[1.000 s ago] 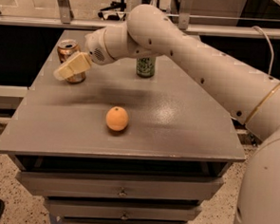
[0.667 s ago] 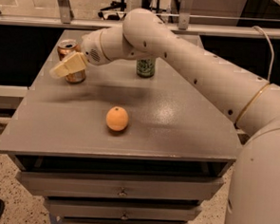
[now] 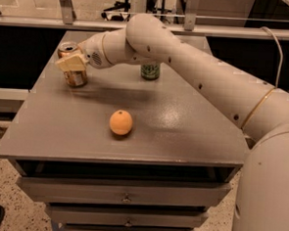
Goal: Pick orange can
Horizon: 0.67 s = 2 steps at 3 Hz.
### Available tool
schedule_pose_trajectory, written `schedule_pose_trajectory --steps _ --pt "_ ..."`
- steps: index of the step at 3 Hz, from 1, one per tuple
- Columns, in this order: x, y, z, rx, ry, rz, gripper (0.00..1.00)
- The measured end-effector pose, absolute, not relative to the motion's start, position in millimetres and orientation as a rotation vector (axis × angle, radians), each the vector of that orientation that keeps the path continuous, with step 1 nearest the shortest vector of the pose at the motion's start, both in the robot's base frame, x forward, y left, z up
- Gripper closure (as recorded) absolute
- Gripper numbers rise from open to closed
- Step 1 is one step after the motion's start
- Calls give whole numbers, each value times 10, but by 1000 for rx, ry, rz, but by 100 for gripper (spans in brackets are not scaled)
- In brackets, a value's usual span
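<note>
- Here, at the upper left of the frame, we find the gripper [image 3: 71, 63] against the orange can [image 3: 76, 78], covering its middle.
- We see only the can's silver top and lower body.
- Whether it grips the can, we cannot tell.
- The arm [image 3: 201, 72] hides the green can's [image 3: 150, 71] top, upper centre.

My arm [image 3: 205, 77] was cream-white, thick and tubular, dotted with small dark holes; a gold band [image 3: 257, 107] ringed one joint; its pale yellow gripper [image 3: 71, 64] sat far upper left.
</note>
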<state>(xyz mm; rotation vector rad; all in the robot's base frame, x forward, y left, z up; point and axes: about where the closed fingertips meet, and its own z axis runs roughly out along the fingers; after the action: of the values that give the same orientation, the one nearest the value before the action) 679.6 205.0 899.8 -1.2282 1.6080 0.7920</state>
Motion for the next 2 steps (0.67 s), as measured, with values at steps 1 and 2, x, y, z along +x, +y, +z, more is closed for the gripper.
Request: schedule_pose_trajectory --steps 1,2 --pt "6825 1917 9133 -1186 1582 795 80" --pt "6879 1736 9352 -1130 1535 818 100"
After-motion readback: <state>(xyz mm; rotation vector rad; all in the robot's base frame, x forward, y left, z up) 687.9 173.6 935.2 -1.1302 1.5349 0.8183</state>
